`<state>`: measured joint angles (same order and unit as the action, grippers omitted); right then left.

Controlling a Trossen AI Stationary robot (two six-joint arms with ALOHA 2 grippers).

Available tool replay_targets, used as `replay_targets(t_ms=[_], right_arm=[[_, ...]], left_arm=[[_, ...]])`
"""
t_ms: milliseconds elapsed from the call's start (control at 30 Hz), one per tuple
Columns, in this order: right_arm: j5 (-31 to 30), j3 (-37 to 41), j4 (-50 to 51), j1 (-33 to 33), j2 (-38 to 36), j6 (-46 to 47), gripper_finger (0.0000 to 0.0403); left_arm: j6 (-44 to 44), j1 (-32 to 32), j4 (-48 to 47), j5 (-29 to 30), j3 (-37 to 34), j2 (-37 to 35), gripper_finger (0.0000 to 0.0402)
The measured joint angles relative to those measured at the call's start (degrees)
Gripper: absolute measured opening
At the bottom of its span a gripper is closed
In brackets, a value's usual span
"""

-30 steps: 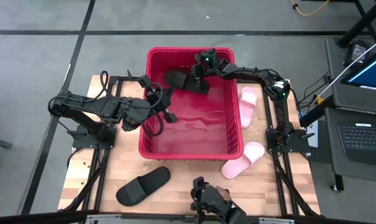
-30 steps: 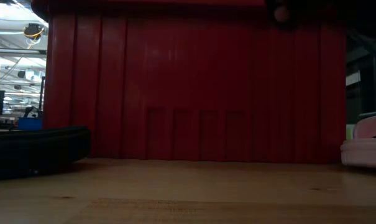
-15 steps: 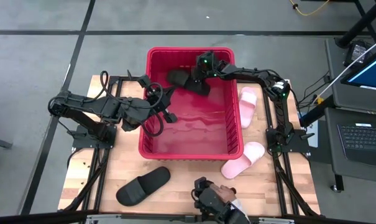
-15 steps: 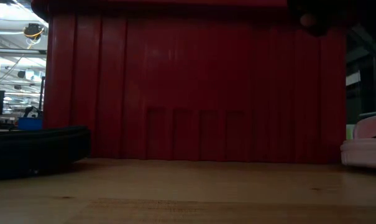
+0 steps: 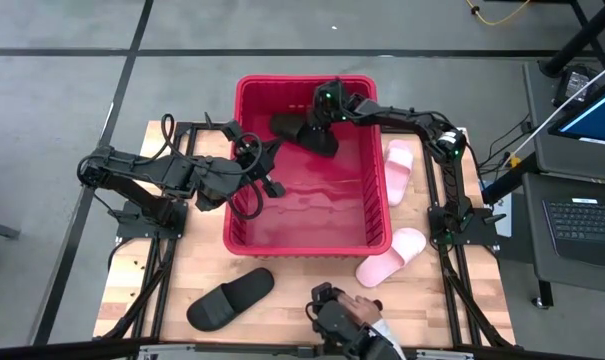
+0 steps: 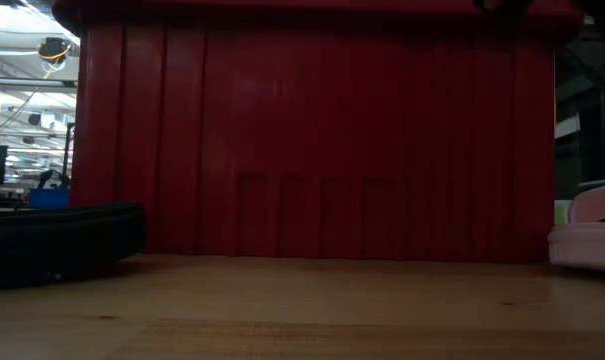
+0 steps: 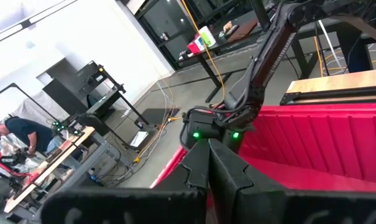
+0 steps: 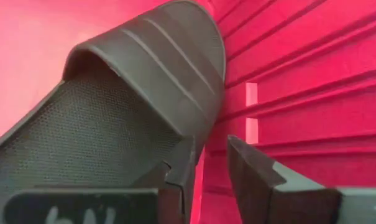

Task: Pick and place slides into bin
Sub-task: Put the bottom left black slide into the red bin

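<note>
Only the right wrist view showed the right gripper [image 8: 207, 163] part open at the edge of a matte black slide sandal [image 8: 122, 106], one finger inside the sole and one outside. In the high view that sandal lay inside the large bright red ribbed plastic bin [image 5: 244, 212], at its far wall. The left gripper [image 5: 273, 187], fingers closed and empty, hovered over the bin's left rim; another black sandal [image 5: 230, 298] and two pale pink sandals [image 5: 391, 258] [image 5: 396, 170] lay outside the bin.

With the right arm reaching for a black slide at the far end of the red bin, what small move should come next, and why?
Probably close the right gripper and take hold. Its fingers are part open at the edge of the matte black slide sandal, which already lies inside the large red plastic bin, near its far wall. The left gripper waits shut over the bin's left rim, clear of the grasp.
</note>
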<state>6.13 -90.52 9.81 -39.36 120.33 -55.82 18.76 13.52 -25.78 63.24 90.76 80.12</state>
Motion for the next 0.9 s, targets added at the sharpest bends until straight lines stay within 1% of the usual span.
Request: replay_targets(t_ms=[133,333,533,633,700,767,833,900], right_arm=[[-0.2,-3.1,6.9,0.8,0.0,0.0,0.0092],[-0.2,-7.0,13.4,2.4,0.0,0.3,0.0092],[-0.1,-12.1,24.0,5.2,0.0,3.2,0.0089],[0.0,-14.4,28.6,6.8,0.0,3.2,0.0071],[0.5,-15.3,31.8,7.6,0.0,3.4,0.0045],[3.6,-15.7,34.3,7.9,0.0,4.7,0.0014],[7.0,-15.3,35.2,7.8,0.0,6.9,0.0008],[7.5,-14.0,35.4,7.6,0.0,9.3,0.0006]], left_arm=[[0.0,0.0,0.0,0.0,0.0,0.0,0.0001],[0.4,0.0,0.0,0.0,0.0,0.0,0.0001],[0.5,0.0,0.0,0.0,0.0,0.0,0.0002],[1.6,0.0,0.0,0.0,0.0,0.0,0.0001],[2.6,0.0,0.0,0.0,0.0,0.0,0.0002],[2.9,0.0,0.0,0.0,0.0,0.0,0.0003],[3.0,0.0,0.0,0.0,0.0,0.0,0.0002],[3.0,0.0,0.0,0.0,0.0,0.0,0.0001]])
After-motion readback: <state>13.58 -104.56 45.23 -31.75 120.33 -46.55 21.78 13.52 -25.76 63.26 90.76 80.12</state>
